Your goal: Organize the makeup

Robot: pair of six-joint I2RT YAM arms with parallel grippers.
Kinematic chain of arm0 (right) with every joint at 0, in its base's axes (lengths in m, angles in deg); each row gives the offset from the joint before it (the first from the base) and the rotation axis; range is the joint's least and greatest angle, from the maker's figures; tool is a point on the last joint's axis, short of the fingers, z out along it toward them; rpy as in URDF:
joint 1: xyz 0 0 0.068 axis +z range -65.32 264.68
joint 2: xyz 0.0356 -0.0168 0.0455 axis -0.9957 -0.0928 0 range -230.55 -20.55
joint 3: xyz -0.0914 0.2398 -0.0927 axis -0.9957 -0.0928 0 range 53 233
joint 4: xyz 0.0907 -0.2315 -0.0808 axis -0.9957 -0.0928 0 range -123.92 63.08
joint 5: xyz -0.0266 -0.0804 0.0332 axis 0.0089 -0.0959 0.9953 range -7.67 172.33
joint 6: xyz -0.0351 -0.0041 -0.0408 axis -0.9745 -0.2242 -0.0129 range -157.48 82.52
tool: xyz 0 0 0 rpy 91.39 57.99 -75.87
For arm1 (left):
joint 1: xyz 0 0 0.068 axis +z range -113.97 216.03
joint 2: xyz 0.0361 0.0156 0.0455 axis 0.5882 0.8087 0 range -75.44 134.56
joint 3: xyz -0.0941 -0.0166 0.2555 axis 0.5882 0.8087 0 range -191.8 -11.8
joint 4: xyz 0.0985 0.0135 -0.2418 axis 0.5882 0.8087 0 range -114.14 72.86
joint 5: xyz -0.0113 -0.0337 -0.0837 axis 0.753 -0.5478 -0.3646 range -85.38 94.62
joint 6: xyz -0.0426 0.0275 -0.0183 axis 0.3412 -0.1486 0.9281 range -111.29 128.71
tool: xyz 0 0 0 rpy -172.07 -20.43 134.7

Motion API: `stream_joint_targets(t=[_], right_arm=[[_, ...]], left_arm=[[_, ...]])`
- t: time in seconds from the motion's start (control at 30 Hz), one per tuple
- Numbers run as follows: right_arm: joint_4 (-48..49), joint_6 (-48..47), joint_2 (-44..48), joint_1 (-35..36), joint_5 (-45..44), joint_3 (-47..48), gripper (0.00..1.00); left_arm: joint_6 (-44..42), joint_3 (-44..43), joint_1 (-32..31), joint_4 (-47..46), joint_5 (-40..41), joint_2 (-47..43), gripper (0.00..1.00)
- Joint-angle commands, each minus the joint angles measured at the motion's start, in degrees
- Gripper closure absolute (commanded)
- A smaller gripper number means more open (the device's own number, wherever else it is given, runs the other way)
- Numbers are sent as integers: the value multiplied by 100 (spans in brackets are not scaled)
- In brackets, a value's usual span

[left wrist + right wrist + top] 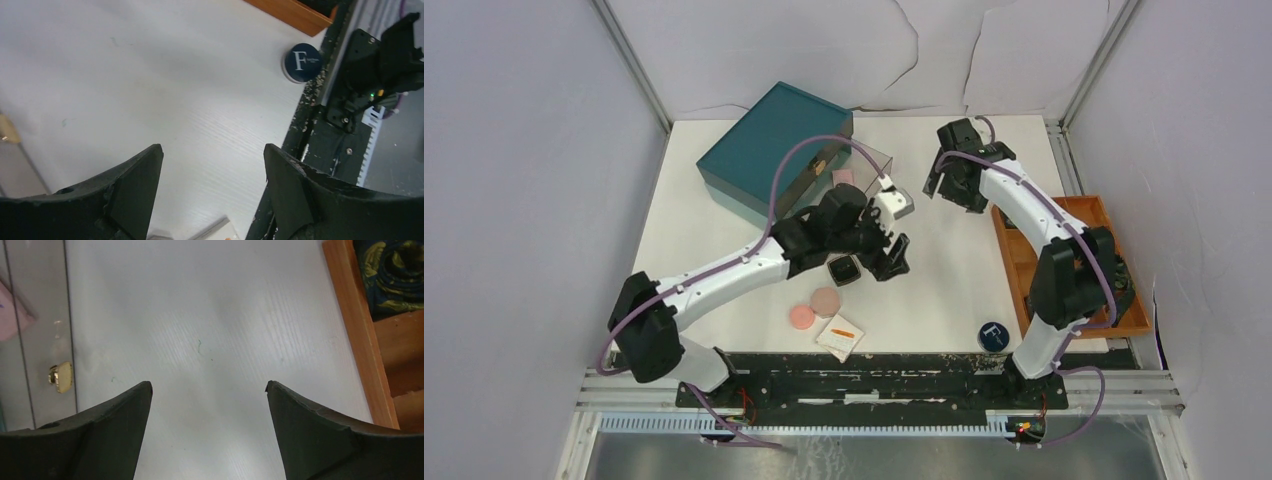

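Reach step, likely: left end effector (pixel 896 257), spread wide and empty, beside black square compact (pixel 844 270) mid-frame; right end effector (pixel 939 188) also spread, empty; next, straddle compact.

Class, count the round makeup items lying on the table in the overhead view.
3. A pink disc and a beige disc lie side by side near the front, left of centre; the dark-blue F tin sits at the front right. The left arm may hide more.
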Motion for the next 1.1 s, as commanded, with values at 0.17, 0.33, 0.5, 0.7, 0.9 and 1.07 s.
stream_joint_targets(t=[0.17, 0.33, 0.5, 0.7, 0.9, 1.07], right_arm=[[-242, -75, -712, -165, 212, 1633, 9], [-323, -375, -831, -290, 616, 1913, 10], [-526, -809, -1000, -393, 815, 2028, 11], [-525, -1114, -1070, -581, 853, 1992, 11], [-473, -1283, -1125, -821, 949, 1946, 11], [-397, -1379, -1122, -969, 984, 1879, 12]], left_arm=[[-104, 440, -605, -1679, -476, 766, 12], [-370, 38, -1012, -1731, -487, 1566, 12], [-586, -589, -1462, -1595, -517, 2182, 11], [-762, -1096, -1879, -1484, -282, 2781, 12], [-865, -1590, -2283, -1527, 59, 3410, 12], [-788, -1712, -2426, -1722, 277, 3716, 13]])
